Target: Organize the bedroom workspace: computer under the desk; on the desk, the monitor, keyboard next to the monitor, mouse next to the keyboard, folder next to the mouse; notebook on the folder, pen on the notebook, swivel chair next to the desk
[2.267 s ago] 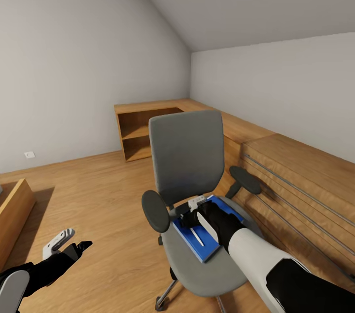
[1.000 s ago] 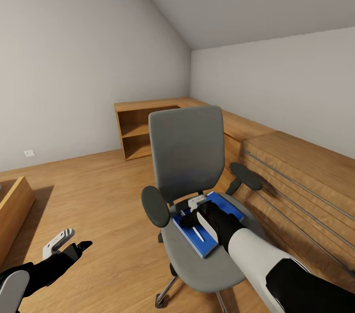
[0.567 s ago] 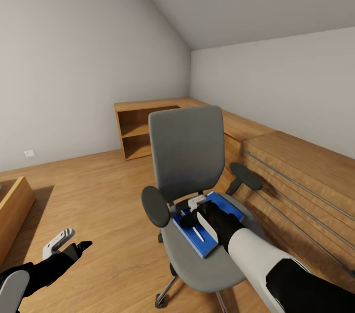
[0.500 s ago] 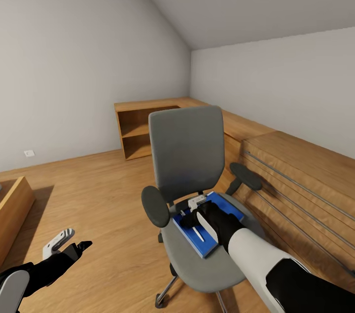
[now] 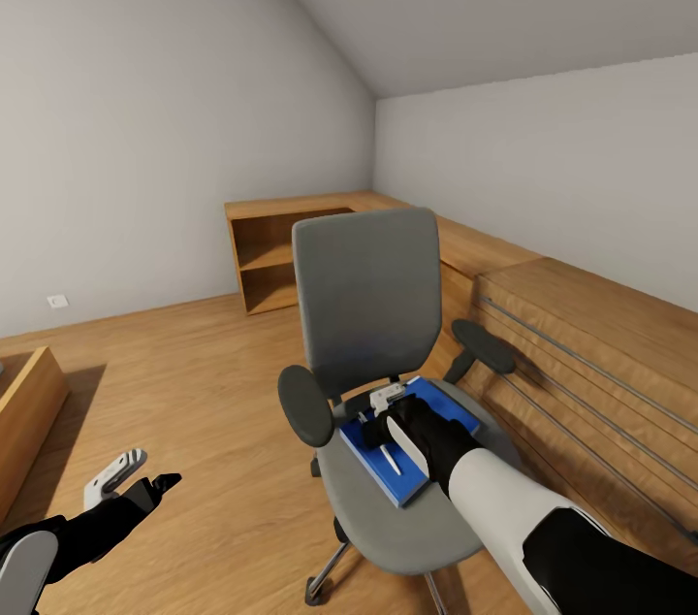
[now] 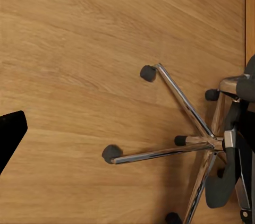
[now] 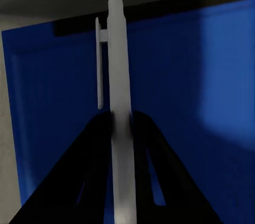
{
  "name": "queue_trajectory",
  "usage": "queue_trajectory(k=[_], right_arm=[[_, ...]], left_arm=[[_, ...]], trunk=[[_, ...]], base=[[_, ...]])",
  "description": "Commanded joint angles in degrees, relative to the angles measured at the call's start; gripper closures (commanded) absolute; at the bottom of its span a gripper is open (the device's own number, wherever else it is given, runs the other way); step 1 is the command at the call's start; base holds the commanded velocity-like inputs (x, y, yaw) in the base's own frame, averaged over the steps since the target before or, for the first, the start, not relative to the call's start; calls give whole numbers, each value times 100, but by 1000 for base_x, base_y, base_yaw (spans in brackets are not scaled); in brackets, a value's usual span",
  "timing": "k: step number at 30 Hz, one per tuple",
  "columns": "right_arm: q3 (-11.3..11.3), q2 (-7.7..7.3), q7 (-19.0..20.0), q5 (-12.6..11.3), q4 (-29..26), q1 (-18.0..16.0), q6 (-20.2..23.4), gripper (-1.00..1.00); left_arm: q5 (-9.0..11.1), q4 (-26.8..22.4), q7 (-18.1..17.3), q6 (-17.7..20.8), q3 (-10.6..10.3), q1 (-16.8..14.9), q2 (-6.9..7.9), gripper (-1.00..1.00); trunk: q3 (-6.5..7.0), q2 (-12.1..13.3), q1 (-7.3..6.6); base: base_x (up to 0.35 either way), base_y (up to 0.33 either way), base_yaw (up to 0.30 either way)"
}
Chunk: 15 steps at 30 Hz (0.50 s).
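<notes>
1. We see the swivel chair (image 5: 373,343), grey with black armrests, upright on the wood floor, its chrome star base (image 6: 196,141) on castors.
2. The blue folder (image 5: 402,469) lies flat on its seat.
3. The white pen (image 7: 121,107) sits pinched between dark jaws, over the folder.

The head view looks forward and down from above onto the swivel chair (image 5: 388,372) and the room corner beyond. The right wrist view sits very close over the chair seat, facing the folder (image 7: 186,102) and the pen (image 7: 120,102), which the head view also takes in. The left wrist view hangs low, facing the wood floor (image 6: 69,49) and the chair's chrome base (image 6: 196,141)
</notes>
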Motion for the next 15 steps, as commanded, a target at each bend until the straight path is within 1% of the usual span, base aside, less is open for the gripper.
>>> queue_trajectory(k=[1,15], right_arm=[[39,-5,-18,-59,-5,-7,20,100],[39,-13,-10,-59,-5,-6,20,100]], left_arm=[[60,-4,53,19,3,-4,0,-100],[60,-7,53,27,3,-4,0,-100]], trunk=[[-6,-3,-1],[-6,-3,-1]], base=[[0,0,0],[0,0,0]])
